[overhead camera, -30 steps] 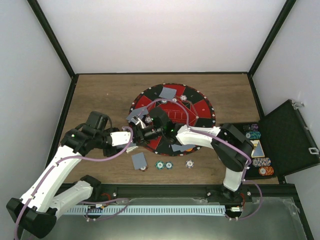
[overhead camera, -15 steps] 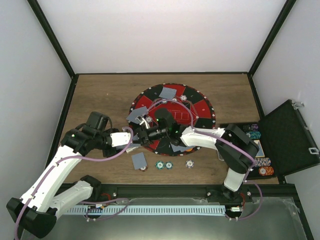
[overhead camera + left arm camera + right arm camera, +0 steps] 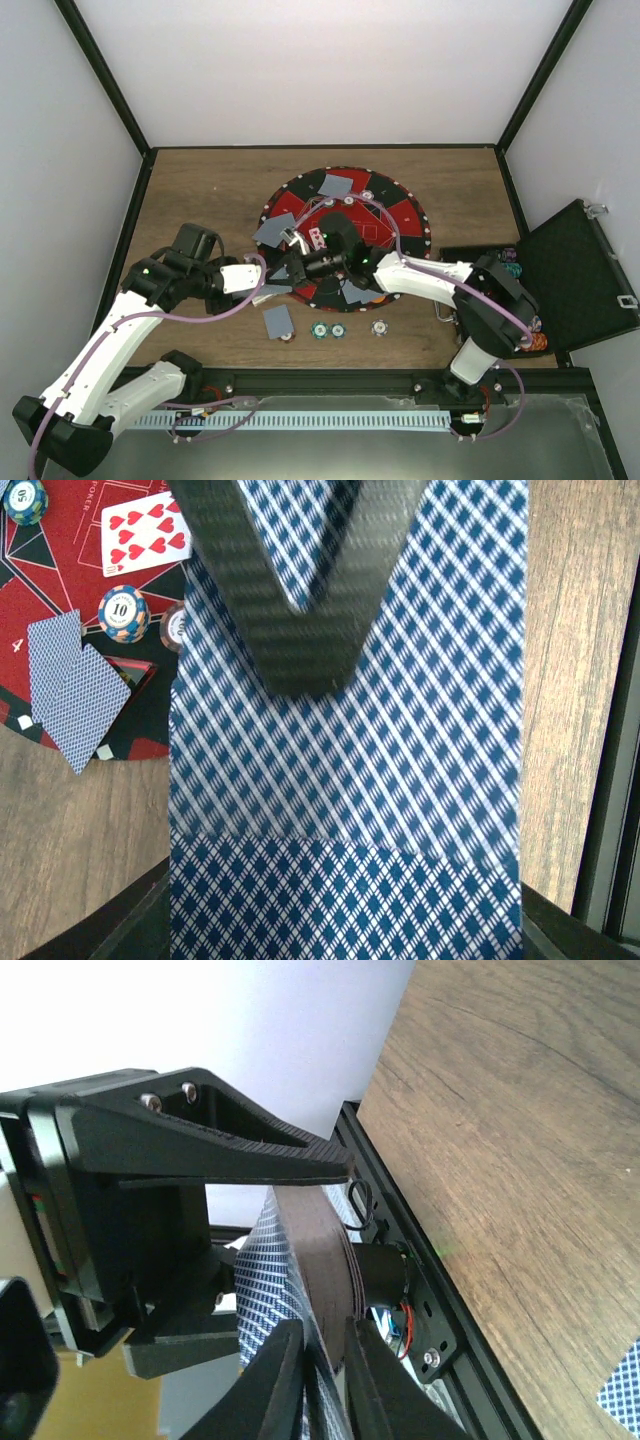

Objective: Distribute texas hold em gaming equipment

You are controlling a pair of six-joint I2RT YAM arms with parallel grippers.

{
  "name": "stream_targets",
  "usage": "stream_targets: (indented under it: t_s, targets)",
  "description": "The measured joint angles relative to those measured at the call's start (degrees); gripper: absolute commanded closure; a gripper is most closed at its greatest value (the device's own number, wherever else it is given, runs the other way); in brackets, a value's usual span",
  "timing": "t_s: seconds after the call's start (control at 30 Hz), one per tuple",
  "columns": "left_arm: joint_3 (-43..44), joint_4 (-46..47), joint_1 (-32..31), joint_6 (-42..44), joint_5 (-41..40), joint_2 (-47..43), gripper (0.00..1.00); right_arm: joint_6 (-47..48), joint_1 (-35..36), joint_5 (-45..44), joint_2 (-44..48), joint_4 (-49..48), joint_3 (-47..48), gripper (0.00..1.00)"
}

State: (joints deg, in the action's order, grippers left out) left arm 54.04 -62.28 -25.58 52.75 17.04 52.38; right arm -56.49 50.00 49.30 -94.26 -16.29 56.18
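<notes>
My left gripper (image 3: 264, 291) is shut on a deck of blue-checked playing cards (image 3: 270, 294) at the mat's near-left rim. The deck fills the left wrist view (image 3: 350, 780), held between the left gripper (image 3: 345, 935). My right gripper (image 3: 291, 269) reaches into the deck; one of its black fingers (image 3: 300, 600) lies on the top card, which sits offset from the cards below. In the right wrist view the right gripper (image 3: 325, 1385) pinches the card against the deck's brown edge (image 3: 325, 1250). A face-up ten of hearts (image 3: 145, 535) and chips (image 3: 123, 612) lie on the mat.
The round red-and-black mat (image 3: 400, 215) holds face-down cards (image 3: 338, 185) and another pair (image 3: 270, 230). A card (image 3: 278, 320) and three chips (image 3: 328, 330) lie on the wood near the front. The open black case (image 3: 580, 280) with chip stacks (image 3: 508, 268) stands at the right.
My right arm has drawn back to the right, its elbow swinging toward the case, while its gripper stays at the deck. A face-up card on the mat is now uncovered. The left arm has not moved.
</notes>
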Motion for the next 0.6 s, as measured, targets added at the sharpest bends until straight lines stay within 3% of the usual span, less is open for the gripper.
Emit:
stream_targets:
  t_s: [0.1,0.47,0.6]
  targets:
    - [0.00,0.00,0.00,0.00,-0.11,0.00,0.95,0.85,-1.03,-0.37,1.88,2.03,-0.35,0.99]
    - [0.00,0.26,0.00,0.00,-0.02,-0.04,0.95,8.02,-7.69,-1.95,8.22,13.94,-0.44,0.99]
    - [0.00,0.44,0.00,0.00,0.00,-0.07,0.95,15.56,-12.04,-6.05,8.26,24.46,2.95,0.99]
